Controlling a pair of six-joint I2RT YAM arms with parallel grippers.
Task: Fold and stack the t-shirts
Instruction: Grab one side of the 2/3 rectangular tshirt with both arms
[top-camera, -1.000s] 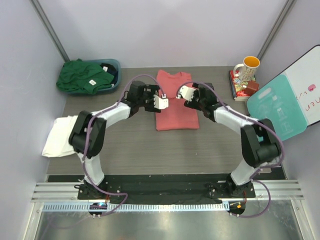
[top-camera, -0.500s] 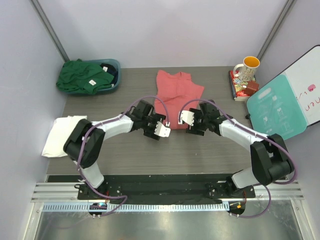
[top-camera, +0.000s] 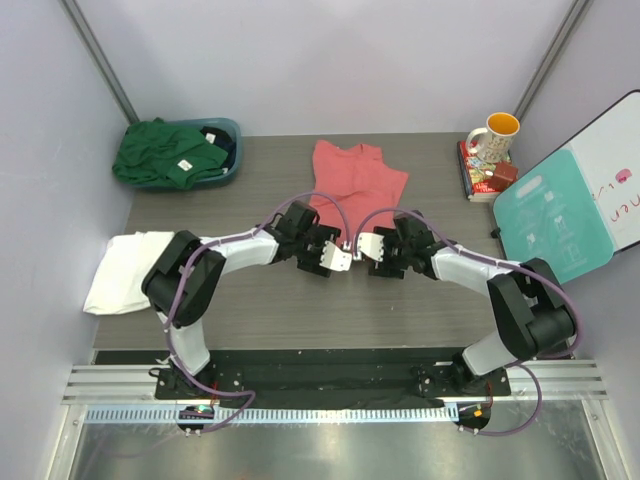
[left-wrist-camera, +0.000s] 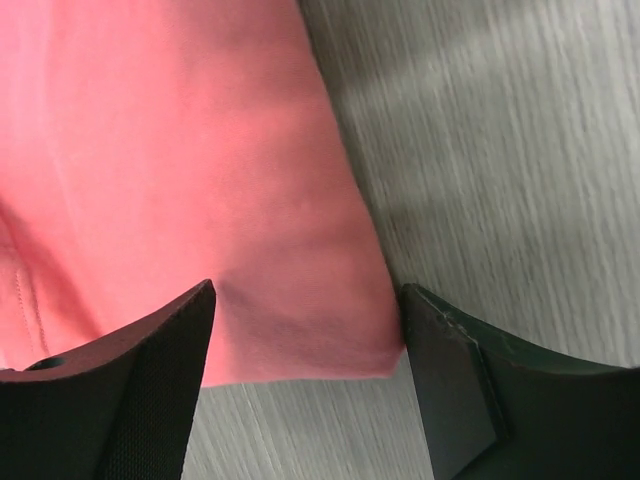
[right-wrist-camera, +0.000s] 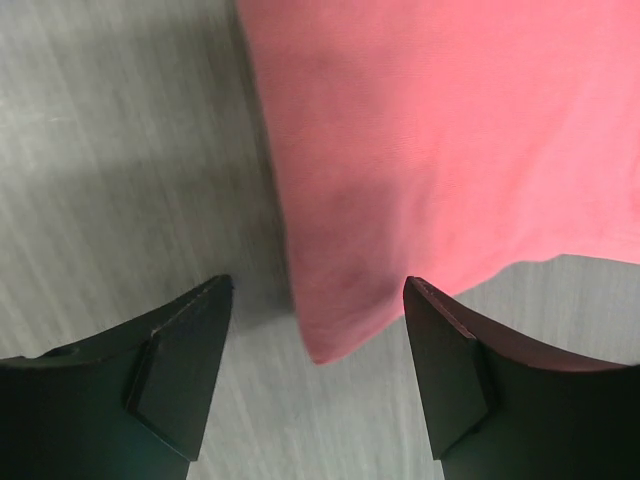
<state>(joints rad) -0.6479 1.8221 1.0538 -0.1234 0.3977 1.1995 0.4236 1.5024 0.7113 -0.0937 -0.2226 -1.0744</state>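
The coral-red t-shirt (top-camera: 355, 185) lies flat at the middle back of the table. My left gripper (top-camera: 340, 258) is open at its near edge, and the left wrist view shows a near corner of the shirt (left-wrist-camera: 180, 180) between the spread fingers (left-wrist-camera: 130, 400). My right gripper (top-camera: 368, 246) is open right beside it, with the shirt's other near corner (right-wrist-camera: 450, 130) between its fingers (right-wrist-camera: 180, 370). Neither grips the cloth. A white t-shirt (top-camera: 125, 270) lies folded at the left edge. A dark green t-shirt (top-camera: 165, 155) is heaped on the tub.
A teal plastic tub (top-camera: 225, 130) stands at the back left under the green shirt. A mug (top-camera: 495, 135) on books (top-camera: 485, 175) stands at the back right. A teal board (top-camera: 555, 220) leans at the right edge.
Both grippers have moved from over the middle of the coral-red shirt down to its near edge and drawn close together. The shirt's right side has not changed shape.
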